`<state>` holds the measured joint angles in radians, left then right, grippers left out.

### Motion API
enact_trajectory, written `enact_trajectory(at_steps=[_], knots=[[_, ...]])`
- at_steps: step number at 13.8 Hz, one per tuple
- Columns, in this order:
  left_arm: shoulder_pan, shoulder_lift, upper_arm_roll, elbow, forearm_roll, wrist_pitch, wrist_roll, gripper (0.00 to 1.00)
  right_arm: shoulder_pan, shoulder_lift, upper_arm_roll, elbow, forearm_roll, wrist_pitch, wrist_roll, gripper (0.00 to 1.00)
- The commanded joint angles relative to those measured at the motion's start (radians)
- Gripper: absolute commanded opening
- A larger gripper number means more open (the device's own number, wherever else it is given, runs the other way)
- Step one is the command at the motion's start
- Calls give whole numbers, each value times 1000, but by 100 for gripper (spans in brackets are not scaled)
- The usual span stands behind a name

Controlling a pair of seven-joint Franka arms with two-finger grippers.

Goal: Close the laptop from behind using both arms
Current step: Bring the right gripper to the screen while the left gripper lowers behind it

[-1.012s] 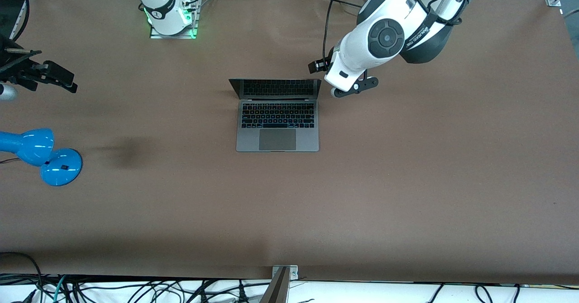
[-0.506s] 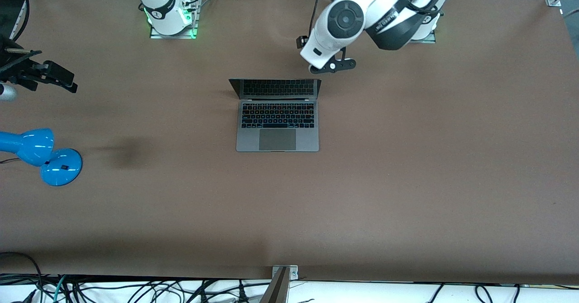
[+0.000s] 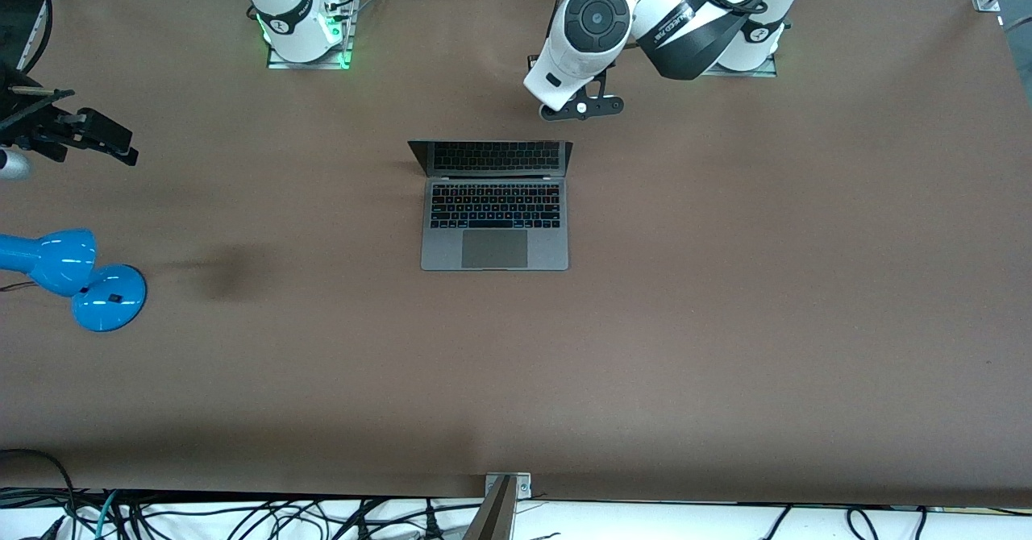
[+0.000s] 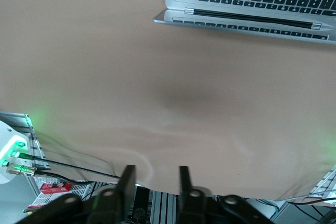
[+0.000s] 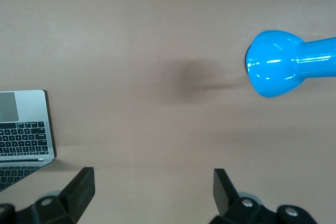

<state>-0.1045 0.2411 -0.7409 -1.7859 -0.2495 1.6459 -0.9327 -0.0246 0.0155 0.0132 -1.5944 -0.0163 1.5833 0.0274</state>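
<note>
The space-grey laptop (image 3: 494, 209) lies open at the table's middle, its dark screen (image 3: 492, 157) upright and facing the front camera. It also shows in the left wrist view (image 4: 247, 3) and in the right wrist view (image 5: 23, 129). My left gripper (image 3: 576, 109) hangs over bare table, over a spot farther from the front camera than the lid, at the corner toward the left arm's end. Its fingers (image 4: 127, 184) are apart with nothing between them. My right gripper (image 3: 101, 141) waits wide open and empty (image 5: 152, 184) at the right arm's end of the table.
A blue lamp (image 3: 56, 262) with a round base (image 3: 109, 298) stands at the right arm's end, nearer the front camera than the right gripper; its head shows in the right wrist view (image 5: 273, 72). Arm bases (image 3: 306, 32) and cables line the table's edge.
The left arm has swung from beside the laptop's screen back toward its base, so its gripper now hangs over the table past the lid. The right arm and laptop have not moved.
</note>
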Motion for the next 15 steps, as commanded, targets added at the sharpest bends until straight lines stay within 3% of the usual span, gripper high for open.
enact_trajectory(at_steps=[1,12,15], knots=[[5,30,1,54,9,-14,3,0,-6,-12,4,-9,1,-6,-14,100],[37,50,12,68,7,11,80,0,-5,-9,7,-9,6,-26,-14,100],[34,79,12,66,13,40,78,0,15,34,83,-9,3,-150,-20,100]])
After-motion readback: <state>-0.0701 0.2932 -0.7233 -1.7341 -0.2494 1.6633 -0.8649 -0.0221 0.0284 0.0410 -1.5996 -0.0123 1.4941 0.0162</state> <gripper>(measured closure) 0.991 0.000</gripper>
